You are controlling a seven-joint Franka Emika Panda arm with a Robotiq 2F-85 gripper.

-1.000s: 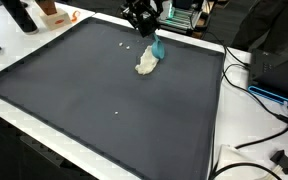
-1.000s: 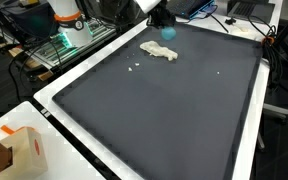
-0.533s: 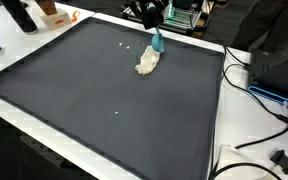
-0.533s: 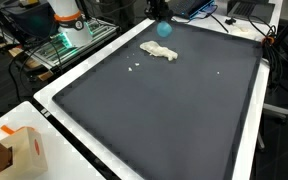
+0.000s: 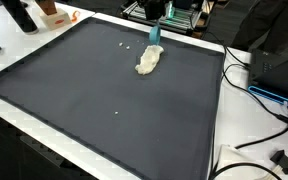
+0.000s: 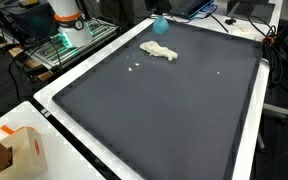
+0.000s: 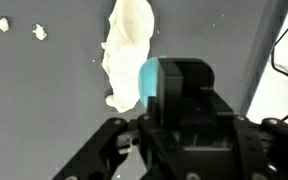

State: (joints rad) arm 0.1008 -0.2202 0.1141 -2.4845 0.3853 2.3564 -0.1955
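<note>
My gripper [image 7: 170, 92] is shut on a small teal object [image 7: 148, 84] and holds it in the air above the far edge of the black mat [image 5: 104, 100]. The teal object [image 5: 155, 33] hangs just over a cream, lumpy piece [image 5: 147, 62] that lies flat on the mat. The two are apart. In both exterior views the gripper is mostly cut off at the top edge, and only the teal object [image 6: 160, 25] and the cream piece [image 6: 161, 51] show. The wrist view has the cream piece [image 7: 127, 48] past the fingers.
Small white crumbs [image 5: 122, 46] lie on the mat near the cream piece. A white table border [image 6: 79, 140] frames the mat. Cables [image 5: 269, 125] run along one side. A cardboard box [image 6: 19, 150] and lab gear [image 6: 69, 25] stand off the mat.
The gripper has risen with the teal object, lifting it off the cream piece toward the top of both exterior views. The cream piece has stayed in place.
</note>
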